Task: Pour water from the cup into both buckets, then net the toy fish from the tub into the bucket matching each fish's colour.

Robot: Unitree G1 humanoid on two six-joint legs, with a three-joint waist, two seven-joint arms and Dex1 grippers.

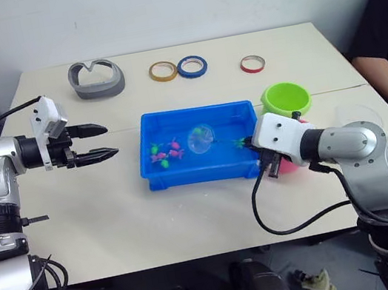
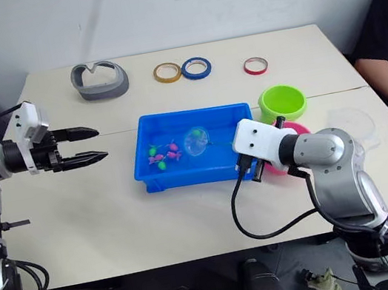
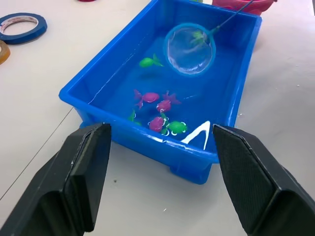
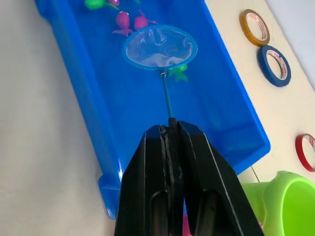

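The blue tub sits mid-table with water and several pink and green toy fish clustered at its left end. My right gripper is shut on the thin handle of a round blue-rimmed net, which is held above the tub. One green fish lies by the net's rim near the handle. My left gripper hovers open, left of the tub. The green bucket stands right of the tub. The pink bucket is mostly hidden behind my right arm. The clear cup stands at the far right.
Yellow, blue and red tape rolls and a grey curved object lie along the table's back. A person sits at the right edge. Bare table lies in front of the tub.
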